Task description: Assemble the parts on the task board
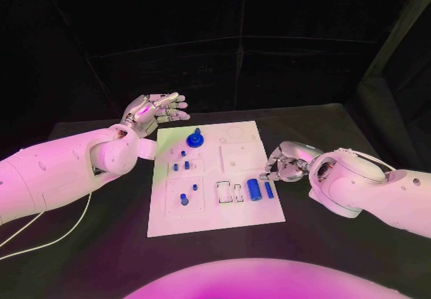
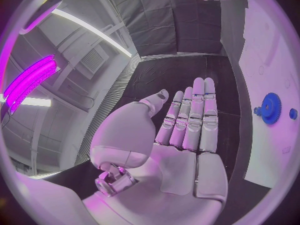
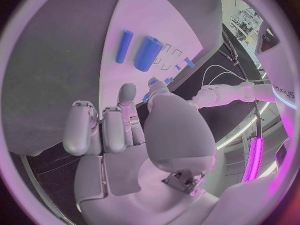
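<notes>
Nearest the head camera: right hand (image 1: 280, 167), right of centre in the frame, at the right edge of the task board (image 1: 215, 212), fingers curled inward, nothing seen in them. Same hand in right wrist view (image 3: 119, 130) — fingers bent over the black table (image 3: 56, 60), tips just short of the white plate (image 3: 162, 20), no part gripped.

Just left of that hand, on the board's lower right: thick blue cylinder (image 1: 254, 188) beside a thinner blue rod (image 1: 268, 190), side by side, lying flat; both also in right wrist view, cylinder (image 3: 147, 53) and rod (image 3: 124, 46). Empty rectangular recesses left of them, lower centre of board.

Lower left of board: small blue peg (image 1: 183, 199) standing in a square recess, a tiny blue piece (image 1: 195, 186) above it. Mid left: three small blue pieces (image 1: 181, 164) grouped together, exact shapes too small to tell.

Upper centre of board: blue gear (image 1: 196, 138) with a knob on top; seen in left wrist view as a toothed blue disc (image 2: 270, 107) on the plate.

Upper left of the head frame: left hand (image 1: 154, 109), raised beyond the board's top left corner, fingers extended, holding nothing. Left wrist view — palm flat, fingers (image 2: 194, 115) straight and close together, over bare table beside the board.
</notes>
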